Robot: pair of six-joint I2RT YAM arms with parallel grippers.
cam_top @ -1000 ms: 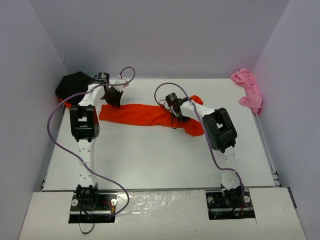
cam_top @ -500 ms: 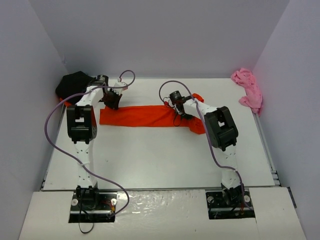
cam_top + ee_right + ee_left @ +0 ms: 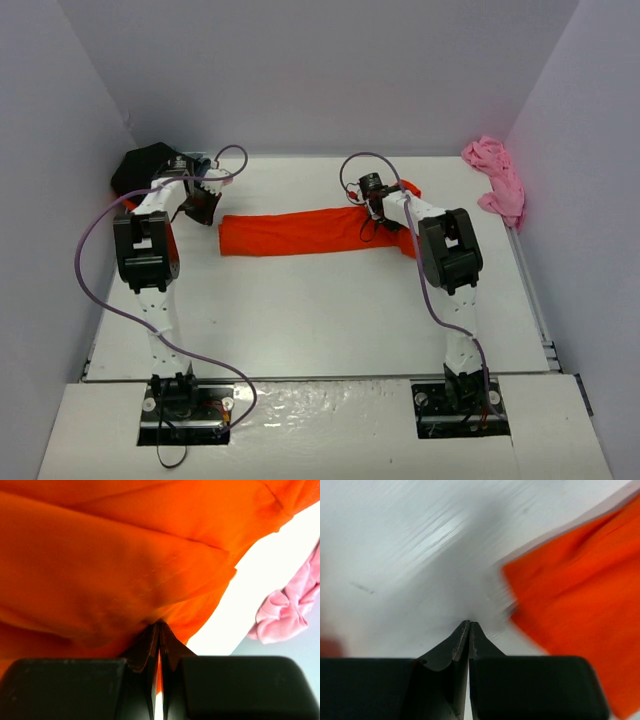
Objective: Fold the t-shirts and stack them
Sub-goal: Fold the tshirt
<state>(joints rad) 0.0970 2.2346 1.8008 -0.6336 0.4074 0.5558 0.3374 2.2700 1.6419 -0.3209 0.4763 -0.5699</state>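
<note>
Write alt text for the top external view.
An orange shirt, gathered into a long strip, lies across the far half of a white table, the right pincer at its right end, the left pincer just off its left end. A black shirt sits in the far-left corner, a pink shirt far right.

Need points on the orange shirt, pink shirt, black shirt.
orange shirt [image 3: 290,232], top view, middle of the stretched-out strip.
pink shirt [image 3: 497,182], top view, middle of the crumpled heap.
black shirt [image 3: 136,168], top view, middle of the dark heap.
</note>
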